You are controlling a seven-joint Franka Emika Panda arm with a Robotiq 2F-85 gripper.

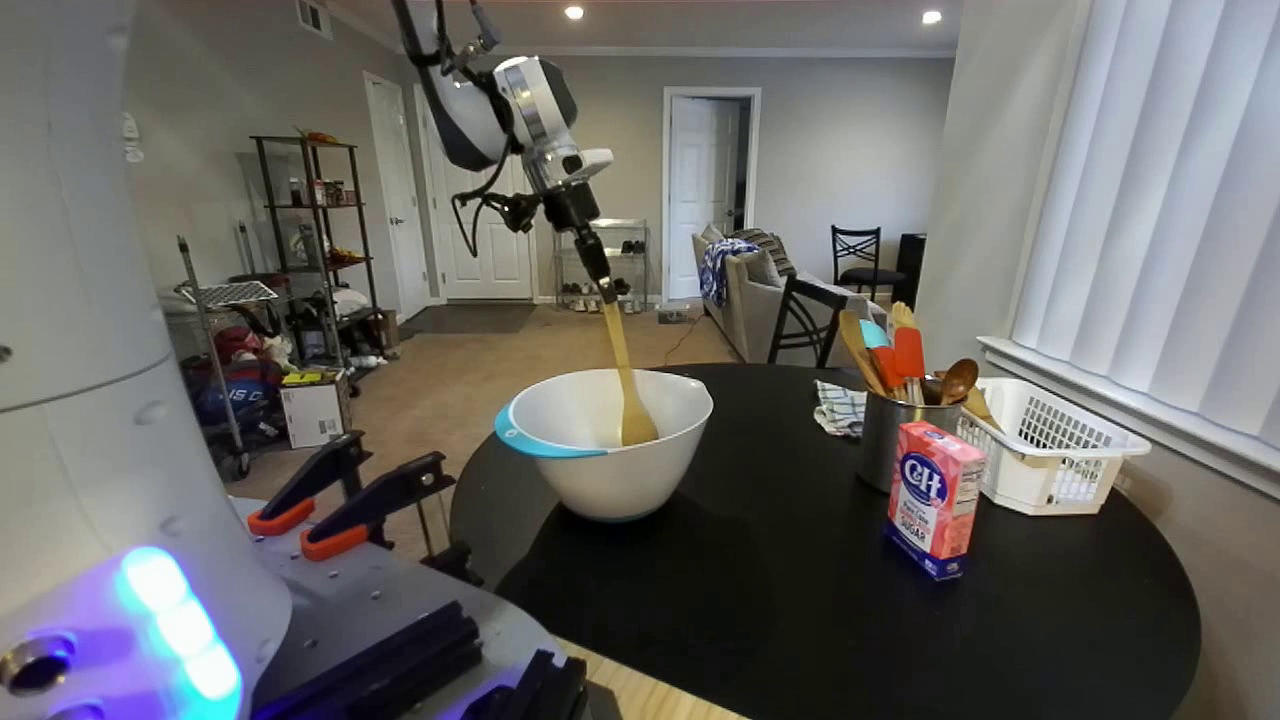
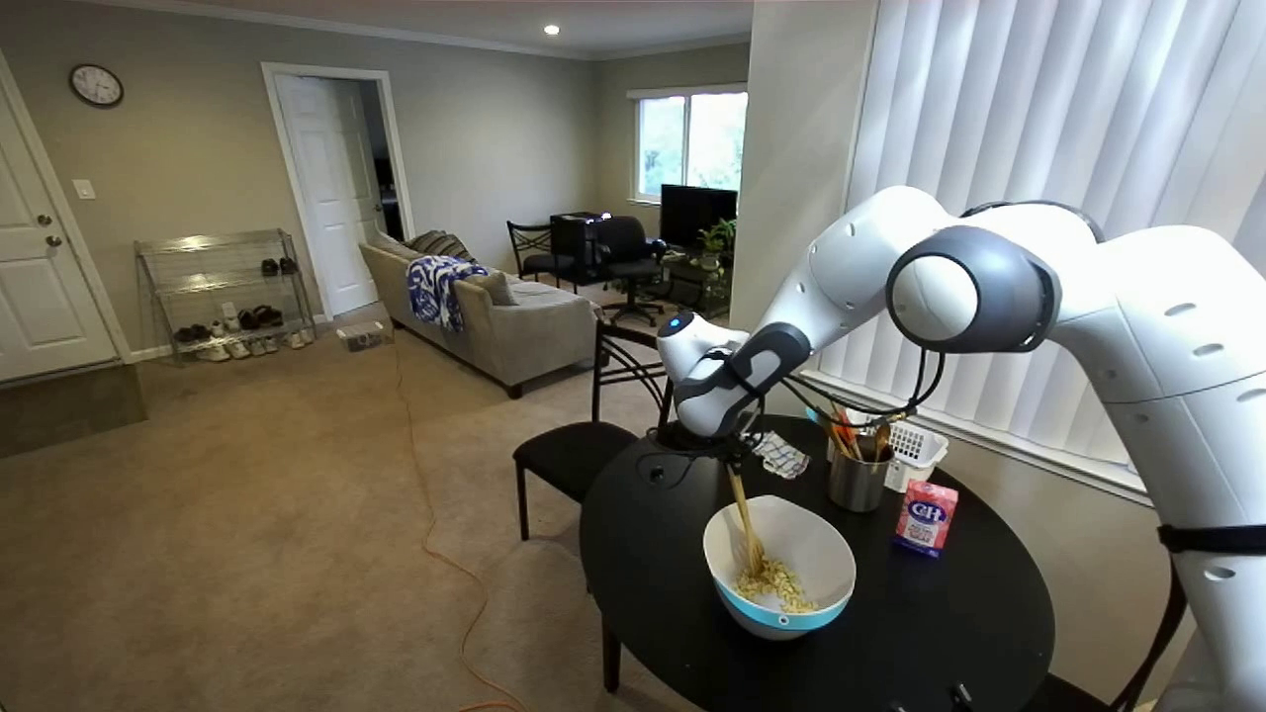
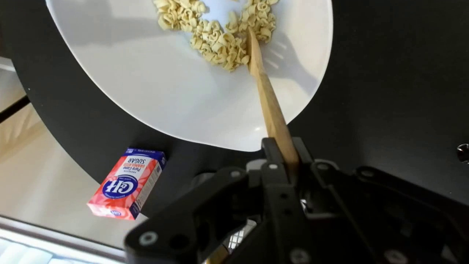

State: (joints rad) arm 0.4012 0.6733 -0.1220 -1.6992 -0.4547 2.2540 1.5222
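Arm base (image 1: 60, 250): nearest the camera in an exterior view, at the left edge; blue-white lights (image 1: 180, 625) lit on its lower part.
Clamps (image 1: 380, 500): 2, black with orange ends, between the arm base and the table (image 1: 800, 630).
Sugar box (image 1: 935, 500): upright on the table, partly in front of the utensil pot (image 1: 877, 445) in that view.
Utensil pot contents: wooden and red-headed tools (image 1: 908, 350), standing upright or leaning.
White basket (image 1: 1060, 485): just beside the utensil pot.
Cloth (image 1: 840, 408): checked, lying on the table near the utensil pot.
Chair (image 2: 579, 455): black, at the table edge.
Bowl (image 1: 610, 490): white with a blue handle, upright on the table; its wall surrounds the lower end of the wooden utensil (image 1: 620, 352) and screens the pasta pieces (image 3: 220, 47) in an exterior view.
Cut-off: bowl, at the top edge of the wrist view.
Hard to make out: utensil tip, among the pasta pieces; rear gripper parts, dark in the wrist view.
Gripper (image 3: 285, 146): 2 fingers clamped on the utensil handle, above the bowl.
Utensil position: extends down at a tilt from the fingertips into the bowl; head touching the pasta pieces.
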